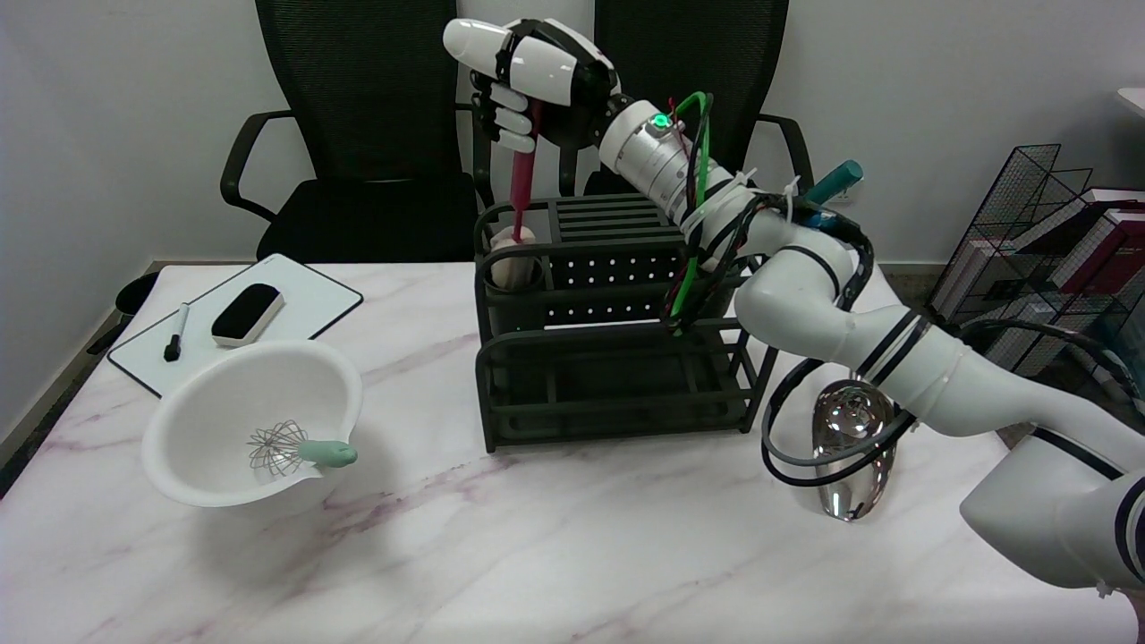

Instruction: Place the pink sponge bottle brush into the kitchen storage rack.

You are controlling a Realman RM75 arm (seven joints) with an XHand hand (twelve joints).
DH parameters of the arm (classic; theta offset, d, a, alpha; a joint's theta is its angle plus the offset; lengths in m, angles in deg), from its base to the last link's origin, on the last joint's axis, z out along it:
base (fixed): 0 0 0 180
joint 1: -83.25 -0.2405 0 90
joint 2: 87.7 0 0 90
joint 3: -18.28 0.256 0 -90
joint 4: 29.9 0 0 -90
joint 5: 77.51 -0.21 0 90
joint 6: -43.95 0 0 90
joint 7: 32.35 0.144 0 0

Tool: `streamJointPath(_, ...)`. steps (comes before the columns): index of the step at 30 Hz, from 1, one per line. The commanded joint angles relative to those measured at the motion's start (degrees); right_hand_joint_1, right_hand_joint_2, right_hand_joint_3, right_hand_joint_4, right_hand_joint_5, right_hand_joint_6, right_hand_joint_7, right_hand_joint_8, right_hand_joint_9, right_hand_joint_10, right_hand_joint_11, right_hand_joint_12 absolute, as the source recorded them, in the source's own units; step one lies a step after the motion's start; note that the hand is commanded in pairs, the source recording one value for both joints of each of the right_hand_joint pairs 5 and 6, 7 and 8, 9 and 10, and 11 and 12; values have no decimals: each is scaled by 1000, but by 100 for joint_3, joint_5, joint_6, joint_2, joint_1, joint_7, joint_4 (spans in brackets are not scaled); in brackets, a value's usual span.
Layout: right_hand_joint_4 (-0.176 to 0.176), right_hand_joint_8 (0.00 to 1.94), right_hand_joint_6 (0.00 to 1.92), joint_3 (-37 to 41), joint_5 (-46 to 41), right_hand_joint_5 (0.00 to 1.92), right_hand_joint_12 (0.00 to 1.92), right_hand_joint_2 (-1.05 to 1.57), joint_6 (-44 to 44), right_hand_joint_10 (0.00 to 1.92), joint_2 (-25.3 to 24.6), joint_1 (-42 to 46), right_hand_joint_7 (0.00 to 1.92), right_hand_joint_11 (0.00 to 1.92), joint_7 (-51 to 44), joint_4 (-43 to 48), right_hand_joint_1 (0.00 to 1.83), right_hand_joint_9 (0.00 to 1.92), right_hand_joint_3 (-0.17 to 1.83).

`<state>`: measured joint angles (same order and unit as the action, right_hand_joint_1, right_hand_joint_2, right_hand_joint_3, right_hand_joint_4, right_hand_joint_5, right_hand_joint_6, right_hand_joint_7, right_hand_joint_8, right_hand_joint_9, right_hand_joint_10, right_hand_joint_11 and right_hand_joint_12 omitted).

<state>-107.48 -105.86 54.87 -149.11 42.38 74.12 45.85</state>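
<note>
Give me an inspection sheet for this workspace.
Surface: marbled white table.
Job's things: brush upright, sponge end in the cup at the left rear of the black rack.
Clutter: white bowl holding a whisk; whiteboard with marker and eraser; shiny ladle.
Hands: right hand grips the brush handle.
Cables: green and black wires along the arm.
Surroundings: two black chairs; wire shelf with books.

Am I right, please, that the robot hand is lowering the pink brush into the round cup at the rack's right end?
Not quite: the head view shows the robot hand lowering the brush into the cup at the rack's left end, not its right.
</note>
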Motion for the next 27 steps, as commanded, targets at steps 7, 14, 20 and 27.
streamJointPath(7,0,1920,1920,-95,240,1920,1920,1571,20,1920,-168,9,1920,1920,32,-355,992,1920,326)
streamJointPath(14,0,1920,1920,-103,240,1920,1920,1571,36,1920,-348,29,1920,1920,17,-546,989,1920,323)
streamJointPath(20,0,1920,1920,-103,240,1920,1920,1571,175,1920,-453,37,1920,1920,12,-714,983,1920,328)
streamJointPath(27,0,1916,1652,-103,240,1652,1820,1571,307,1909,-458,45,1916,1820,0,-735,895,1909,545)
